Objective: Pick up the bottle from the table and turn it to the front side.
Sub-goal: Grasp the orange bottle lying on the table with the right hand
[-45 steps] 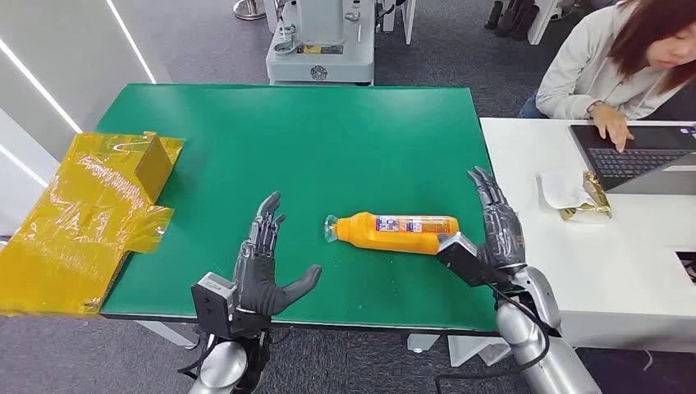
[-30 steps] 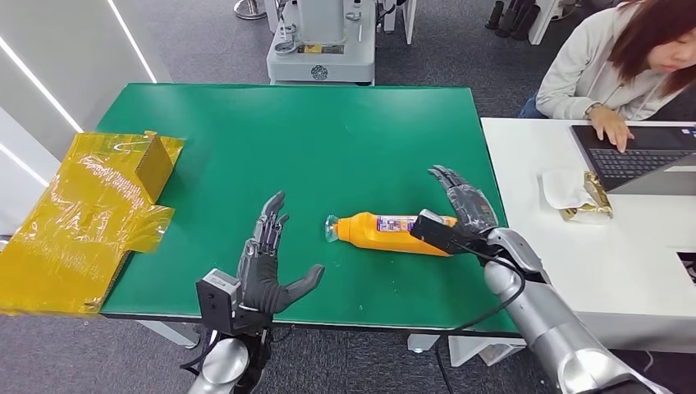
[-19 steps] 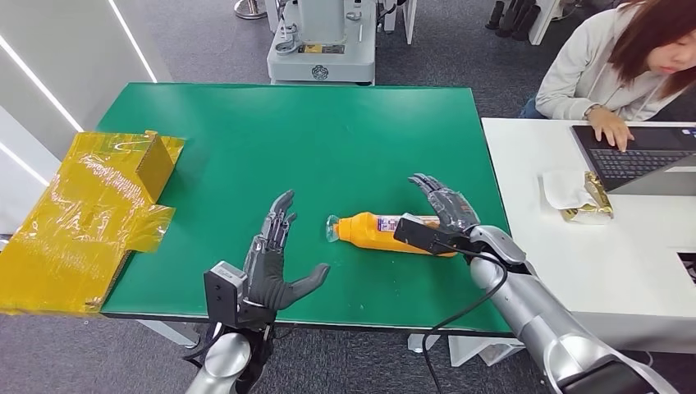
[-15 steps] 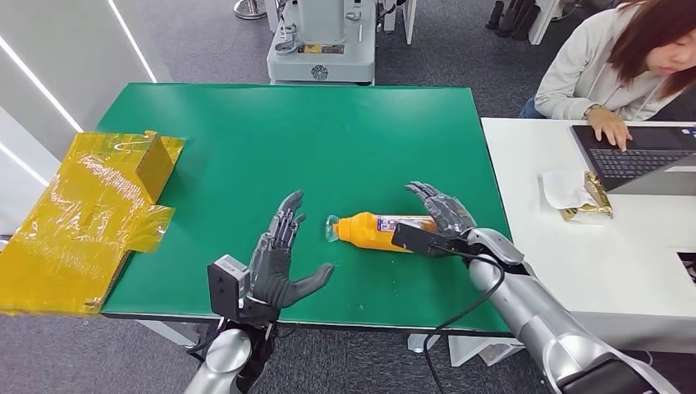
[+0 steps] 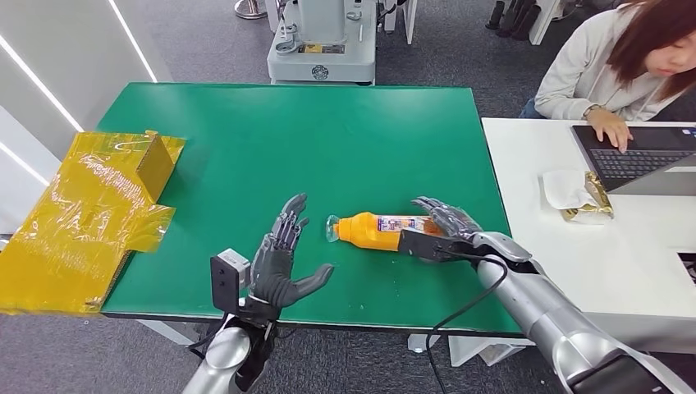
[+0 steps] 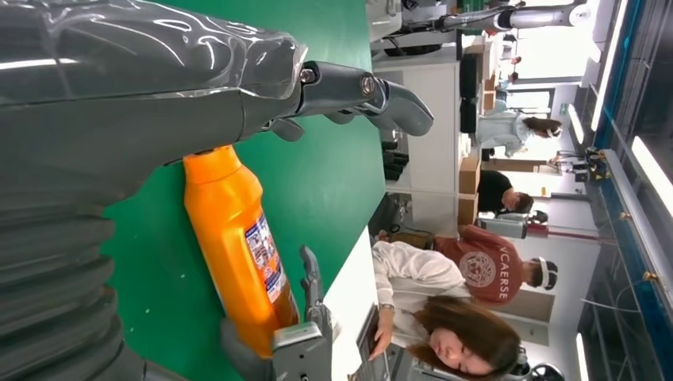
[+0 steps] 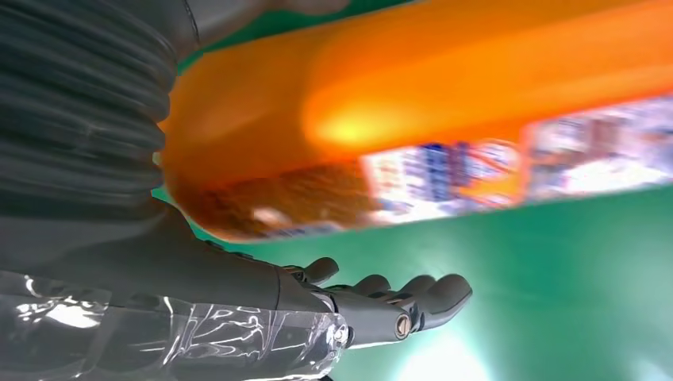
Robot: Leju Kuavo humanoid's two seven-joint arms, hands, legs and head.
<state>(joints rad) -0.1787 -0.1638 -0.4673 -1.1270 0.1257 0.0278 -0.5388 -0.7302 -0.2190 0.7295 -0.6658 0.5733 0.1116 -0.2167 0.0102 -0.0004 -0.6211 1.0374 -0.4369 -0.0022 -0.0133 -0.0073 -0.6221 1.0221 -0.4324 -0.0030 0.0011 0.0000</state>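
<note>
An orange bottle [image 5: 371,230] with a printed label lies on its side on the green table [image 5: 328,139], its clear cap to the left. My right hand [image 5: 439,227] is at the bottle's base end, palm against it. Its fingers [image 7: 381,305] reach out straight beyond the bottle [image 7: 413,103], with green table showing between them. My left hand [image 5: 283,264] hovers open near the table's front edge, fingers apart, a short way left of the cap. In the left wrist view the bottle [image 6: 238,254] lies past my left hand [image 6: 159,119], with the right hand [image 6: 298,349] at its far end.
A yellow film-wrapped box [image 5: 90,213] hangs over the table's left edge. A white table [image 5: 574,271] stands to the right with a laptop [image 5: 632,156] and a foil packet [image 5: 587,199]; a person [image 5: 624,57] sits there typing. A grey machine [image 5: 320,41] stands behind the table.
My right hand swung in from the table's right edge and came down onto the bottle's base end. My left hand drifted slightly right, toward the cap. The bottle has stayed put.
</note>
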